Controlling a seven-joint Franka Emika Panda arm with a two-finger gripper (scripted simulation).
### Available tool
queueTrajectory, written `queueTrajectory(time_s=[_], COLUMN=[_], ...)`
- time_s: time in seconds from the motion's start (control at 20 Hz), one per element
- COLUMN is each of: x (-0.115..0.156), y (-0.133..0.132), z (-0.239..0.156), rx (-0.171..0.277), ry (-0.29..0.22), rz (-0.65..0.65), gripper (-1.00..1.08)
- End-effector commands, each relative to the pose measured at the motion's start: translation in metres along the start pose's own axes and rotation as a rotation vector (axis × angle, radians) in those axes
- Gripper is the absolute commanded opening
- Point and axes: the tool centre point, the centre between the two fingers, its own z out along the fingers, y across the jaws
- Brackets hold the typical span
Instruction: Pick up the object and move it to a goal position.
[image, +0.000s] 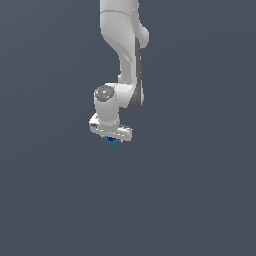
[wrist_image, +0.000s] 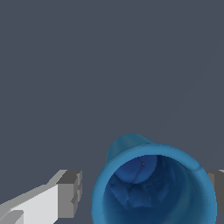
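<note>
The object (image: 113, 143) is a small bright blue piece showing just under the white gripper (image: 112, 140) in the exterior view. In the wrist view the object (wrist_image: 153, 192) looks like a hollow blue cup seen from its open rim, and it fills most of the space between the two fingers. One grey finger pad (wrist_image: 71, 192) stands close beside its wall, and the other finger (wrist_image: 218, 183) shows only at the picture's edge against the rim. The gripper (wrist_image: 144, 175) is open around the object.
The white arm (image: 127, 60) comes down from the top of the exterior view to the wrist (image: 106, 95). Around it there is only a plain dark grey-blue ground (image: 200, 200), with no goal marker showing.
</note>
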Motion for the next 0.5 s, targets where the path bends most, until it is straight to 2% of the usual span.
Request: queueTrajectory(time_s=[0.0, 0.15, 0.2, 0.45], x=[0.0005, 0.0007, 0.0007, 0.0007], y=[0.0001, 0.0000, 0.0000, 0.0000], z=[0.0069, 0.0094, 0.0094, 0.0094], rx=[0.000, 0.000, 0.000, 0.000], ry=[0.001, 0.001, 0.001, 0.001], rz=[0.001, 0.001, 0.001, 0.001], gripper=[1.00, 1.00, -1.00, -1.00])
